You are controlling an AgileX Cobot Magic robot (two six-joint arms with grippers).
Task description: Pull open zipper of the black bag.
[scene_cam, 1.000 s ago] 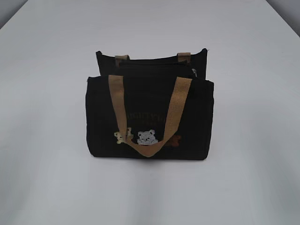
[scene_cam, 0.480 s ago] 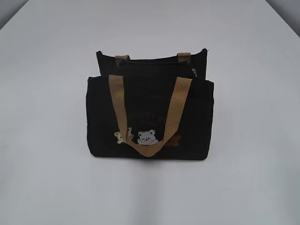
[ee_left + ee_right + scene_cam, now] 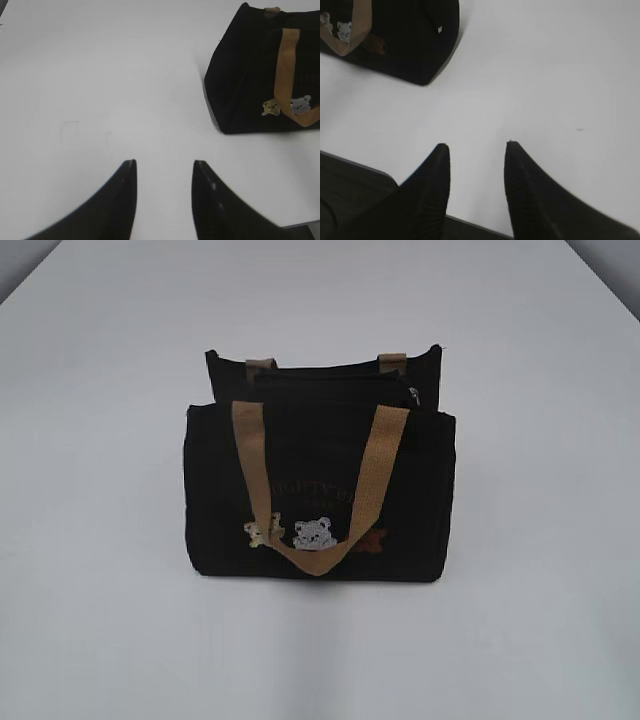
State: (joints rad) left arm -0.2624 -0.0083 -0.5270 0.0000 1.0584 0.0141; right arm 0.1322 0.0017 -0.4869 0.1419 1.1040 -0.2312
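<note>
On surface [image 3: 100, 440], bag [image 3: 320, 490] stood untouched; zipper [image 3: 416, 394] seemed closed. Left hand [image 3: 164, 167] and right hand [image 3: 476, 147] were held spread, empty, well apart from bag. Whole pull remained.

black bag [image 3: 320, 490] mid-table [image 3: 110, 640], upright, well off every edge | zipper [image 3: 416, 395] up top at bag's right end | left gripper [image 3: 164, 167] near front edge, left of bag | right gripper [image 3: 476, 150] near front edge, right of bag

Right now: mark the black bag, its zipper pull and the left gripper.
black bag [image 3: 410, 510]: exterior view, front panel.
zipper pull [image 3: 416, 394]: exterior view, small tab at the top right end.
left gripper [image 3: 164, 165]: left wrist view, gap between the tips.
</note>
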